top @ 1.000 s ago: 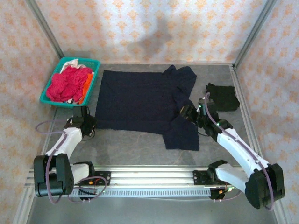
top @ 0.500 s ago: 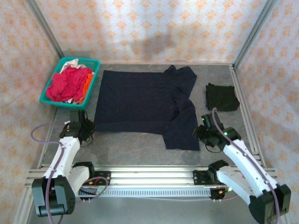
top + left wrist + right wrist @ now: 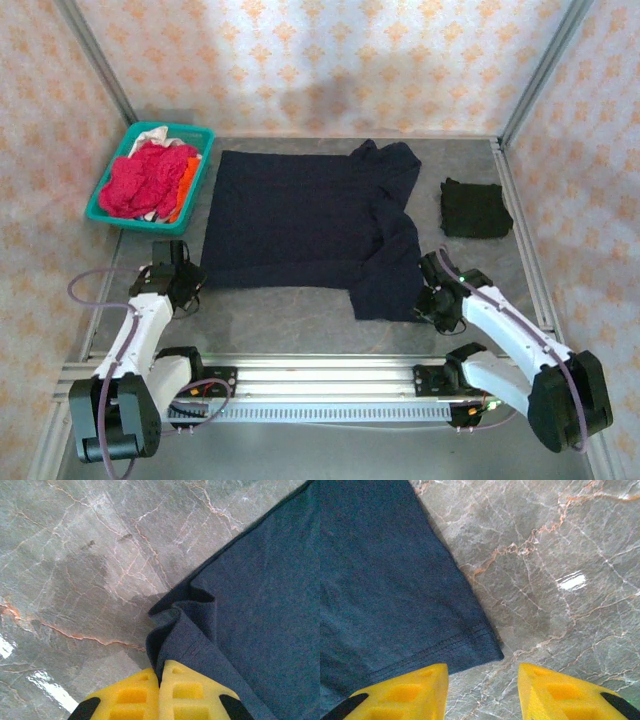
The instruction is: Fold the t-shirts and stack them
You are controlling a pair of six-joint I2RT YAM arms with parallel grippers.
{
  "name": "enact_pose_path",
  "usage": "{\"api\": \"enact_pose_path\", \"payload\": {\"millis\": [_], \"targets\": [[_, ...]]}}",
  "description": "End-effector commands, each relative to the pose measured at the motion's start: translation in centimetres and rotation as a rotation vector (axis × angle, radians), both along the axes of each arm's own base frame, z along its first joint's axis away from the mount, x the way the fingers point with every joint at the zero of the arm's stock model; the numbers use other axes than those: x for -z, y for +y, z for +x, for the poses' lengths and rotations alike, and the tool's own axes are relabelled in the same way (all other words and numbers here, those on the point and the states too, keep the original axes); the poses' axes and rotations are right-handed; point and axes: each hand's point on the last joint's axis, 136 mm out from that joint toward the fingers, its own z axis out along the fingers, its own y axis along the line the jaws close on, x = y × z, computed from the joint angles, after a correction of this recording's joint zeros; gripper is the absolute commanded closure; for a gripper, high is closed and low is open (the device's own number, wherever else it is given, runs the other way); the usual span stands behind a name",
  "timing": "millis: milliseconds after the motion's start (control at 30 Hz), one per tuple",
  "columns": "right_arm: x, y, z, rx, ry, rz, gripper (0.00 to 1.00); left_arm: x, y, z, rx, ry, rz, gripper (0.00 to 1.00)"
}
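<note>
Pinching a corner of the navy t-shirt (image 3: 260, 580) in clamped left jaws, we poise our parted right jaws over its other near corner, likely to lift both for folding.

Matt knit navy t-shirt (image 3: 260, 590) — glossy, veined stone table (image 3: 75, 555).

your large navy t-shirt (image 3: 300, 225) lies spread flat across the middle of the bench (image 3: 290, 315). most of it is smooth, but its right side is rumpled, with a sleeve bunched at the far edge and a flap reaching toward the near edge. its near-left corner is puckered into a small fold, pinched in the left gripper (image 3: 159, 675). the black t-shirt (image 3: 475, 210) sits folded small to the right, apart from it. a magenta-red t-shirt (image 3: 140, 182), an orange t-shirt (image 3: 187, 178) and a white t-shirt (image 3: 150, 135) lie crumpled together in the basket (image 3: 127, 221) at the far left.
</note>
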Motion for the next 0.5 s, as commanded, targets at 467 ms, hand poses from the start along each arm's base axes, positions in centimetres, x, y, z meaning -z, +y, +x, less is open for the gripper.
{"api": "enact_pose_path", "payload": {"millis": [467], "targets": [[0.3,2.3,1.8,-0.082,0.007,-0.014,0.52,0.8,0.8,-1.0,-0.007,0.043,0.048,1.00]]}}
